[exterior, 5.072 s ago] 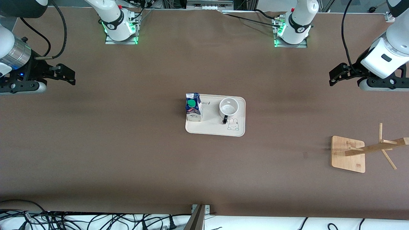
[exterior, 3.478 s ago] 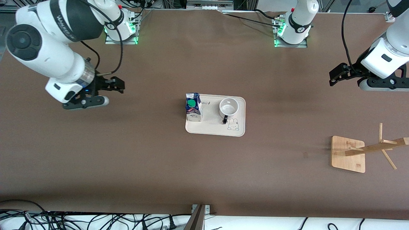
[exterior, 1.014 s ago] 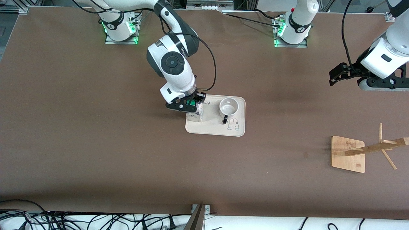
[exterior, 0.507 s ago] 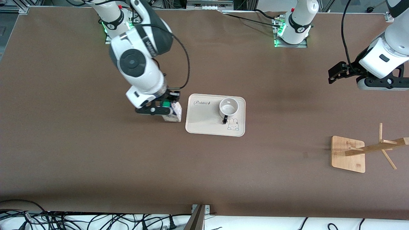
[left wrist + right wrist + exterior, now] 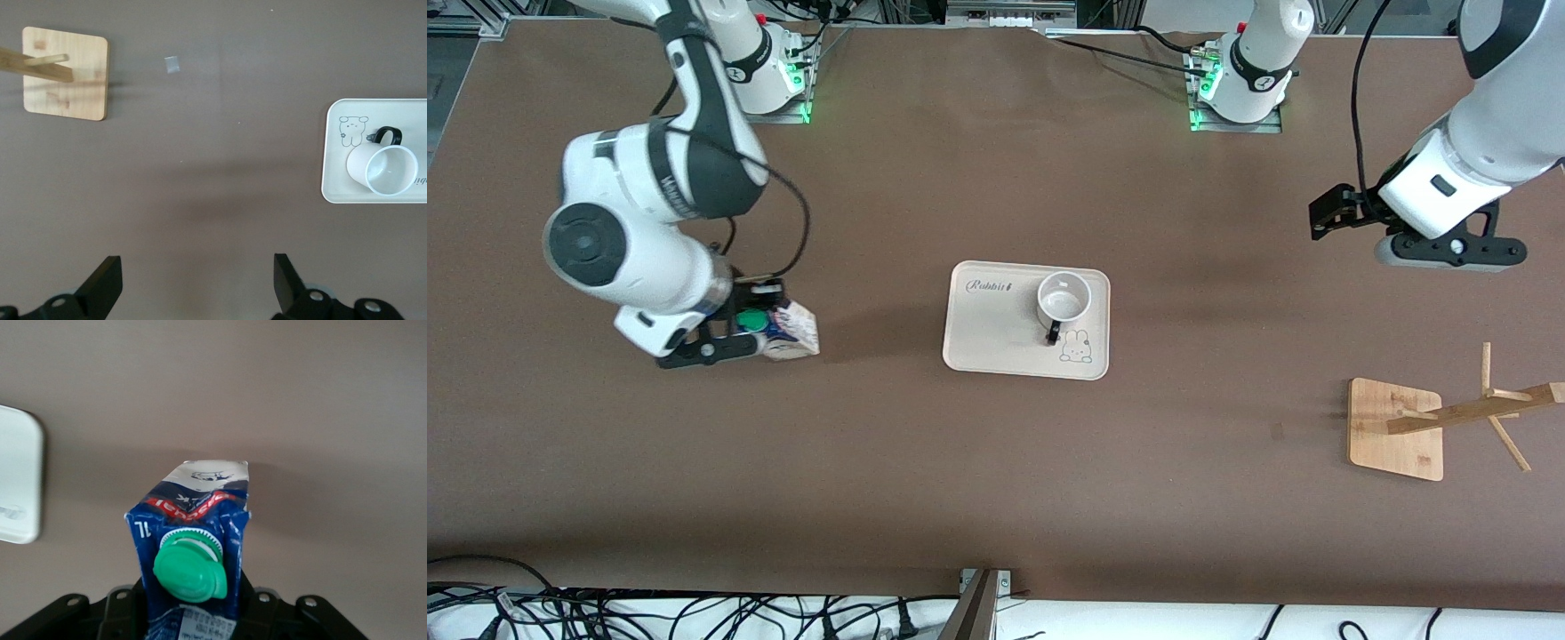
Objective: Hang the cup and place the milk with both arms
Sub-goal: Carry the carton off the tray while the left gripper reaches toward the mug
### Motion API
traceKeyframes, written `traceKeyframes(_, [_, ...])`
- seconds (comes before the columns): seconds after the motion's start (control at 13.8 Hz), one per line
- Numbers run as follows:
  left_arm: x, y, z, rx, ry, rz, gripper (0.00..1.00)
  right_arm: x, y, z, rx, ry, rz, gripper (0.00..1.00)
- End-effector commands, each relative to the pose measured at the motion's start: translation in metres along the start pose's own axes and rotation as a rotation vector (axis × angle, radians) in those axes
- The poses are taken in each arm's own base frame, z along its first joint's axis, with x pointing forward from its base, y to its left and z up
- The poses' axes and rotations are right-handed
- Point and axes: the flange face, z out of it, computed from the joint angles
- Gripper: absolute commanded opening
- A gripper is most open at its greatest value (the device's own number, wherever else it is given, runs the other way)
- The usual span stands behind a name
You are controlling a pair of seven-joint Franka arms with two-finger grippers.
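Since half a second ago my right pincer [image 5: 760,333] has carried the milk [image 5: 787,331] away from the tray [image 5: 996,356], and now it is over the bare tabletop [image 5: 996,480] toward the right arm's end, well apart from the tray. This pincer is closed tight on the carton, gripping it just under the green cap [image 5: 189,573], and the carton hangs tilted in the grip, not upright. My left pincer [image 5: 1325,218] has come a little toward the middle; it is wide open, holds nothing, and hangs over the tabletop well apart from the cup [image 5: 1064,300], which stands on the tray with its black handle [image 5: 1054,334] pointing to the front camera. The wooden rack [image 5: 1458,418] is on the tabletop, also well apart from my left pincer. I think the danger is in the putting down: because the carton leans, its bottom edge may touch first, and if I open too early it can fall on its side. For the cup, the handle is thin, so a small error of my left pincer may push the cup instead of taking it. My right wrist view shows the cap and the blue gable [image 5: 193,510] close, which the front view hardly gives, but not the cup. My left wrist view shows the cup's inside and both open fingers [image 5: 100,287].
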Motion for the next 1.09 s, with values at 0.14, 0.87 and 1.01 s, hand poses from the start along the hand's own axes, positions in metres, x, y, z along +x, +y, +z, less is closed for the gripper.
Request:
traceKeyframes(0.14, [0.026, 0.052, 0.0, -0.013, 0.005, 0.09, 1.0, -0.015, 0.059, 0.044, 0.024, 0.014, -0.013, 0.46])
traceKeyframes(0.87, [0.051, 0.131, 0.034, -0.022, 0.09, -0.026, 1.0, -0.019, 0.083, 0.08, 0.058, 0.048, 0.051, 0.46])
traceKeyframes(1.01, [0.053, 0.116, 0.031, -0.019, 0.087, -0.047, 1.0, -0.018, 0.082, 0.08, 0.059, 0.049, 0.065, 0.46])
